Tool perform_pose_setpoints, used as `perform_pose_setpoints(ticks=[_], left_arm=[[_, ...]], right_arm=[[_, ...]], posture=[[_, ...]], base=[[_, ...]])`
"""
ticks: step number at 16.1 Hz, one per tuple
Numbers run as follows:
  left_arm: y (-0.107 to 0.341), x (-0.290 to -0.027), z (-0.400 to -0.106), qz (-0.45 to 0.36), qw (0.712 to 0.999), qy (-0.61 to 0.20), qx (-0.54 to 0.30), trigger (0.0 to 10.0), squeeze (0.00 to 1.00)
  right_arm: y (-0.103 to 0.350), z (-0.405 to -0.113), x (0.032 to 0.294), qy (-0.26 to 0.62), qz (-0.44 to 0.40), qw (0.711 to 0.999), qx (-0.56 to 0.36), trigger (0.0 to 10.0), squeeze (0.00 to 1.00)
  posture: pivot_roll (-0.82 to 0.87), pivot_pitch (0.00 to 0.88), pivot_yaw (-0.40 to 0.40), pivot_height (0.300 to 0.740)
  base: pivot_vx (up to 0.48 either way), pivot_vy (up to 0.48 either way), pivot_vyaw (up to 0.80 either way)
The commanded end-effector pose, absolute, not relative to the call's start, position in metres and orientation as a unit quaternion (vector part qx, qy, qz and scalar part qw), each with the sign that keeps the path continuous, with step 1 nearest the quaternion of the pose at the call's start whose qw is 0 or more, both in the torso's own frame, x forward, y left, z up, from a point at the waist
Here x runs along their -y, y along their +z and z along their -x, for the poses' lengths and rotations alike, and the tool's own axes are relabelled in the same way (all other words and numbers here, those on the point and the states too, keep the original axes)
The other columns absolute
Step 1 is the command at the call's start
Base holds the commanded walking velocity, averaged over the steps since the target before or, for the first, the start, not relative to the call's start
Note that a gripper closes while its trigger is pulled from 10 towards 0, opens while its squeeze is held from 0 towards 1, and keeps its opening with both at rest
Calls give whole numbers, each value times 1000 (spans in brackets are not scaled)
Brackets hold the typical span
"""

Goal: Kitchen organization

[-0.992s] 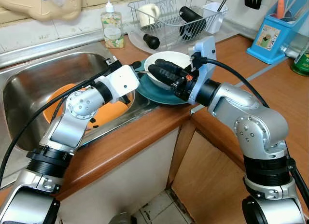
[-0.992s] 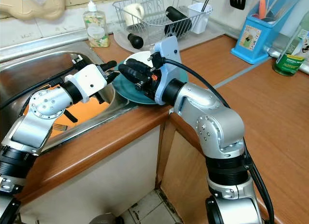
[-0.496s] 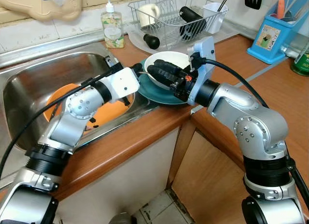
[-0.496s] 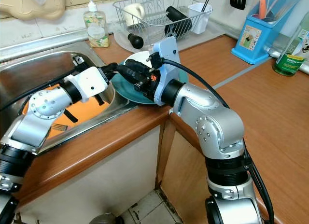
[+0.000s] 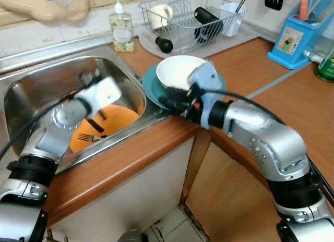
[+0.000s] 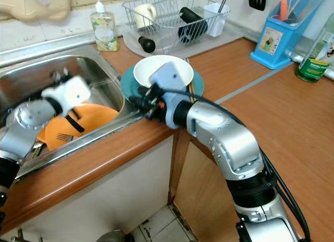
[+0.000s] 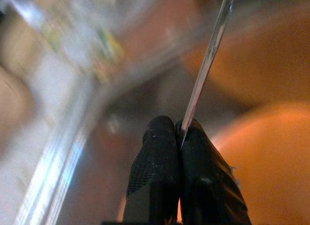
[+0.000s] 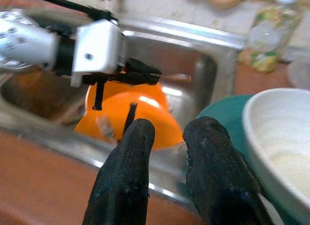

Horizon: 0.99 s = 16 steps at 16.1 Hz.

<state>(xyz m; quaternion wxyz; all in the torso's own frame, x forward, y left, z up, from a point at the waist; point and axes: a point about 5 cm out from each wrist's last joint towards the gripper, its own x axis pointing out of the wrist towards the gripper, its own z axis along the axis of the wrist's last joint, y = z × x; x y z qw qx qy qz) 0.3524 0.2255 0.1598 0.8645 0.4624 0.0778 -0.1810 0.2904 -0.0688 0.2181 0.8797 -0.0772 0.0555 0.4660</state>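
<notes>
Dishes are the concern in this kitchen scene, spread across a steel sink (image 5: 31, 96) and a brown wooden surface (image 5: 250, 70).

At the left, an orange plate (image 5: 112, 119) lies in the sink basin with a fork (image 5: 93, 138) resting on its near edge. Above the basin hangs the left hand (image 7: 180, 133), its two black fingers (image 7: 155, 157) pressed together on a thin silvery rod (image 7: 208, 60), perhaps a chopstick or a utensil handle; the blur hides which. In the head views this hand (image 6: 65, 75) is a smear over the sink's middle.

Just right of the sink, on the surface's near edge, a white bowl (image 5: 180, 71) sits on a teal plate (image 5: 151, 88). The right hand (image 8: 167, 133) hovers low at the rim between sink and plate, beside the bowl, its fingers a little apart and gripping nothing.

Along the back edge stand a soap bottle (image 5: 121, 28) and a wire drying rack (image 5: 182, 15) holding a mug and dark items. A blue utensil holder (image 5: 295, 36) sits toward the far right corner.

The job looks only partly done: some pieces are racked, yet the orange plate and fork remain in the sink, the bowl and teal plate wait on the surface, and the rod needs a place.
</notes>
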Motion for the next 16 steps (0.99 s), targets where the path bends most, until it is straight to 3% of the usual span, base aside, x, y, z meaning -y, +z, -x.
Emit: perform_pose_setpoints(ticks=[1,2,3,4,7,8,9,15,16], left_arm=[[155,-230,-354,-474,856,-178,-103,0,0],[146,-235,-354,-462,860,-169,-136,1137,0],[135,-239,-354,-458,855,-166,-180,4471,0],[125,-241,-352,-442,851,-171,-225,10000,0],[110,-241,-350,-427,844,-185,-266,10000,0],[108,-241,-350,-422,843,-191,-275,10000,710],[107,-242,-350,-420,842,-190,-280,10000,1000],[107,-244,-349,-409,846,-193,-283,10000,1000],[112,-243,-350,-393,860,-194,-263,10000,1000]], right_arm=[[218,-287,67,473,92,875,-46,10000,0],[218,-286,67,475,95,874,-47,10000,0],[217,-286,67,476,98,873,-47,10000,0],[216,-286,68,475,102,873,-48,10000,0],[216,-287,70,469,108,875,-47,10000,0],[217,-289,71,462,103,879,-46,10000,0],[218,-292,72,454,99,884,-45,10000,0],[228,-317,91,362,56,930,-42,10000,0],[231,-328,100,321,36,945,-48,10000,1000]], posture=[[-6,0,48,740],[-6,0,48,740],[-12,0,50,740],[-12,0,50,740],[-17,0,49,740],[-17,0,49,740],[-17,0,49,740],[-18,0,41,740],[-17,0,40,740]], base=[[0,0,0],[0,0,0],[0,0,0],[0,0,0],[0,0,0],[0,0,0],[0,0,0],[0,0,0],[0,0,0]])
